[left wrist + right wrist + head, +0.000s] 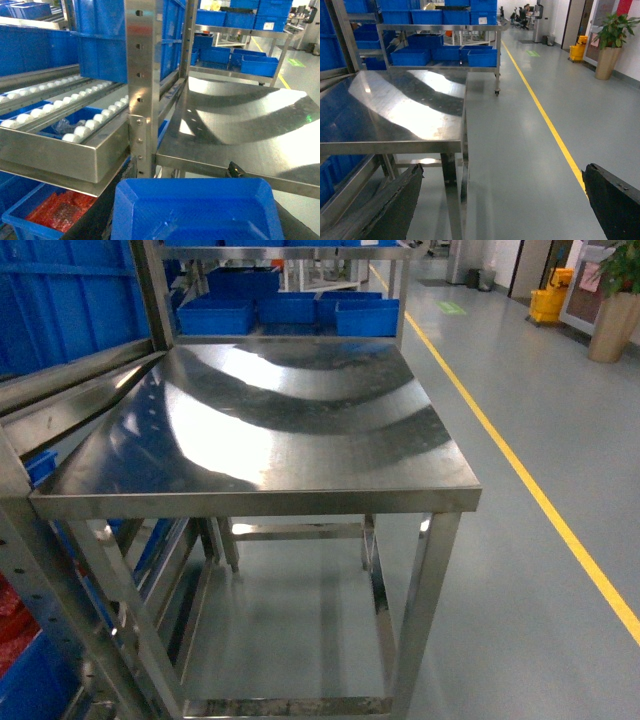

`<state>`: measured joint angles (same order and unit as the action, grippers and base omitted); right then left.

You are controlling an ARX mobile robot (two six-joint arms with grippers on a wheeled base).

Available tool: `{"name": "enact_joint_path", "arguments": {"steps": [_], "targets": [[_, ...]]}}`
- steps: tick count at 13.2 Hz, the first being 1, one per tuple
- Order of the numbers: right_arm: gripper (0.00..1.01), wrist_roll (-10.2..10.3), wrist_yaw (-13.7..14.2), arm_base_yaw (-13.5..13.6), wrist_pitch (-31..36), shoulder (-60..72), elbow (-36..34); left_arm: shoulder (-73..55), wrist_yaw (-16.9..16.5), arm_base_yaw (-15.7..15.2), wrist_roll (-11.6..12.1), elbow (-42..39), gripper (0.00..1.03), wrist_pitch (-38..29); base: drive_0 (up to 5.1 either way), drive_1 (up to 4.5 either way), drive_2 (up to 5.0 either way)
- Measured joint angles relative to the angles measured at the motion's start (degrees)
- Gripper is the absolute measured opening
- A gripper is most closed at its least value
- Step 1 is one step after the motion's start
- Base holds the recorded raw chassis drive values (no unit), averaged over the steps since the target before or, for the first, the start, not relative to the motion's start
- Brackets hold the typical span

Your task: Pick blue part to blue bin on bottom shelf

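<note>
The blue part [192, 210] fills the bottom of the left wrist view, a blue blocky piece with bevelled corners. My left gripper [184, 172] is shut on it, with a dark finger [100, 215] on its left and a fingertip [234, 170] at its far right. It hangs in front of a rack upright [142, 85]. Left of the upright runs a low steel shelf with white rollers [55, 115]. A large blue crate [100, 45] stands on those rollers; I cannot tell if it is the blue bin. My right gripper [502, 170] is open over bare floor. Neither gripper shows in the head view.
A blue crate with red bubble wrap [50, 217] sits below the roller shelf. A steel table [270, 430] stands straight ahead, beside the rack [60, 400]. Small blue bins [285, 310] line a cart behind it. A yellow floor line [530, 490] runs along the right.
</note>
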<state>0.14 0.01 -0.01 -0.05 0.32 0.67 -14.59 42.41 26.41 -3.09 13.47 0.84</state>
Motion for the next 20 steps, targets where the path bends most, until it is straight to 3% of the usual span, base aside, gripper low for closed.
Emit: {"name": "enact_joint_path", "arguments": {"steps": [20], "targets": [[0.98,0.0,0.0,0.0,-0.2,0.0,0.0,0.0,0.0,0.0,0.0,0.0,0.43,0.0,-5.0,2.43,2.4]]}}
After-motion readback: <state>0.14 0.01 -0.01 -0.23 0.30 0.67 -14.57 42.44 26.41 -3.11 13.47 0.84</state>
